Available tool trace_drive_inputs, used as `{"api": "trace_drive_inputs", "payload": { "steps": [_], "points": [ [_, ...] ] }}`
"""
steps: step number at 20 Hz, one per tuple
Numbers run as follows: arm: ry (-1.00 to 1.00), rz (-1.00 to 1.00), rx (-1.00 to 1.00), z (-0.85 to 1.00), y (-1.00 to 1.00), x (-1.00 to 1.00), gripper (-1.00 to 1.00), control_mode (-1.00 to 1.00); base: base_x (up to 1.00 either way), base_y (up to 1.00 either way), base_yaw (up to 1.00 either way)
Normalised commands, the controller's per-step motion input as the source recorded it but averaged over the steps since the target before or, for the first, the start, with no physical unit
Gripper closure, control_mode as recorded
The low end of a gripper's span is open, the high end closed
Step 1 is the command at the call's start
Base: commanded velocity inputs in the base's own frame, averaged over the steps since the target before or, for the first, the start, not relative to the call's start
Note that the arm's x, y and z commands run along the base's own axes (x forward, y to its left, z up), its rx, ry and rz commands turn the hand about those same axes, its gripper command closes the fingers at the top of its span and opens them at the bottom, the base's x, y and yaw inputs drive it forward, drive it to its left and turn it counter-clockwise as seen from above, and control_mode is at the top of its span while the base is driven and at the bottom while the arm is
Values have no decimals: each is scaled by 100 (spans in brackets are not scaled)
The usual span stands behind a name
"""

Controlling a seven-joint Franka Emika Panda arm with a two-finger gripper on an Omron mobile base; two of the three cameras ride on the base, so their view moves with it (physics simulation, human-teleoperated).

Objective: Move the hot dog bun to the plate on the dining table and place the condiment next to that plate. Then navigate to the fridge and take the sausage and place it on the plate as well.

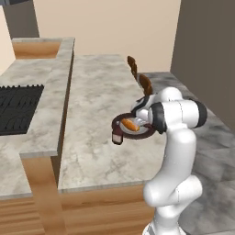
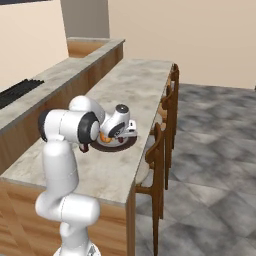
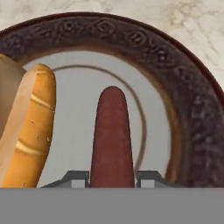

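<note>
The gripper [image 3: 112, 179] is closed on the sausage [image 3: 112, 135], which lies over the plate [image 3: 192, 109] beside the hot dog bun [image 3: 30, 131].

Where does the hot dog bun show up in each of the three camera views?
Left base view: hot dog bun just right of centre, on the plate.
Right base view: an orange sliver left of centre, behind the arm.
Hand view: left edge, beside the sausage.
Shared landmark: the plate.

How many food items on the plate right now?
2. The hot dog bun lies on the left part of the plate in the hand view; the sausage lies beside it near the centre, between the fingertips of the gripper. None look hidden.
</note>
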Motion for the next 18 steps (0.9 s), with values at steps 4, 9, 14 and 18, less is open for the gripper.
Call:
{"api": "trace_drive_inputs", "payload": {
  "steps": [4, 9, 14, 18],
  "points": [
    [0, 0, 0, -4, 0, 20, -100, -100, 0, 0, 0],
    [-2, 0, 0, 16, 0, 0, -100, -100, 0, 0, 0],
    [-16, 0, -2, 94, 0, -44, -100, -100, 0, 0, 0],
    [-7, 0, -2, 100, 0, -87, -100, -100, 0, 0, 0]
  ]
}}
